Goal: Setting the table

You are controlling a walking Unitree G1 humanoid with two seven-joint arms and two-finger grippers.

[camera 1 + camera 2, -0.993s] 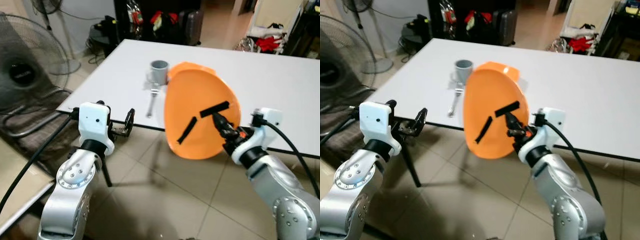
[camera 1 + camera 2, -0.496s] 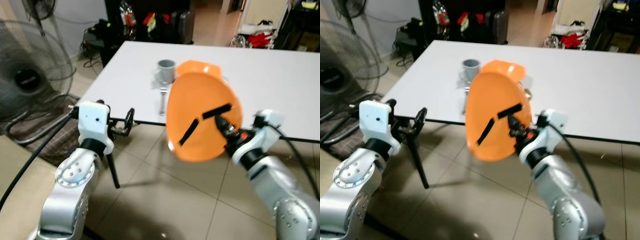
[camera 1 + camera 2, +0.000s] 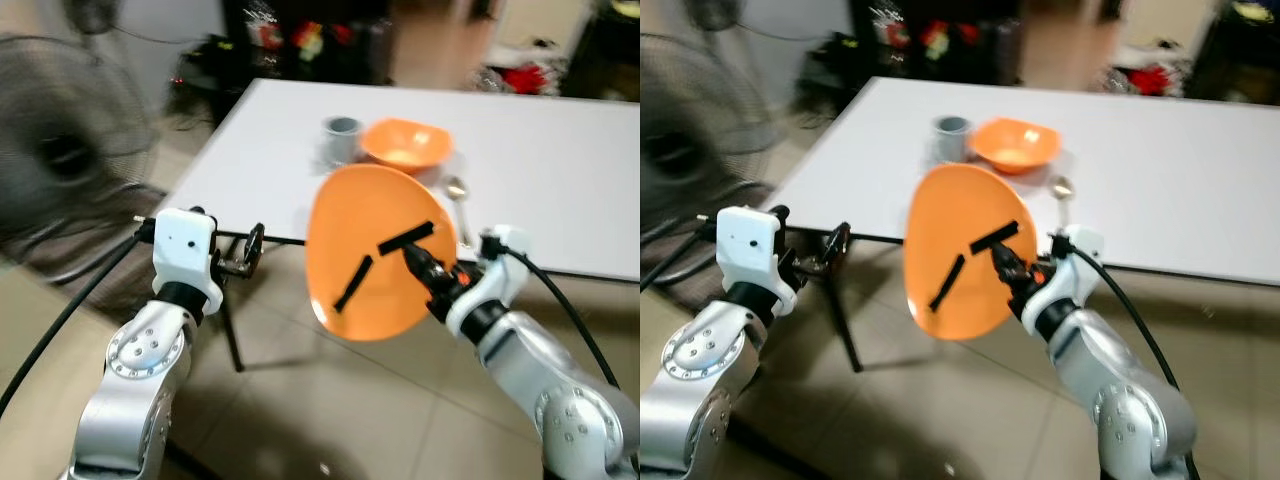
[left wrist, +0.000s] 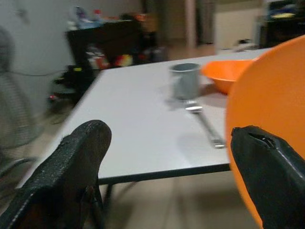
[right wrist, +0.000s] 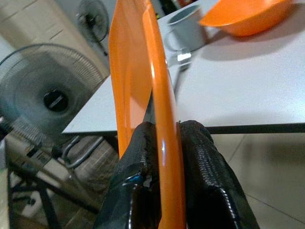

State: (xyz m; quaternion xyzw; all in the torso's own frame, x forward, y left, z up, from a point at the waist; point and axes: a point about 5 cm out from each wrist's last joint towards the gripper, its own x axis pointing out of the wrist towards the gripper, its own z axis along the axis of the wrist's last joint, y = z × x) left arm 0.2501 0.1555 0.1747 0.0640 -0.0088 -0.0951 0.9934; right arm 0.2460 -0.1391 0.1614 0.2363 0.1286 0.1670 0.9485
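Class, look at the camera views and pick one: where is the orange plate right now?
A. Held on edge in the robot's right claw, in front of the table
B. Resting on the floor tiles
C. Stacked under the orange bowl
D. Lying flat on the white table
A. The right claw pinches the rim of the orange plate, which stands on edge above the floor, short of the white table.

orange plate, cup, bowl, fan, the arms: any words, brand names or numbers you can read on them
None can be read.
Orange plate, held by the right gripper: plain, only the black fingers cross it.
Grey cup and orange bowl: no print visible.
Fan hub: too blurred to tell.
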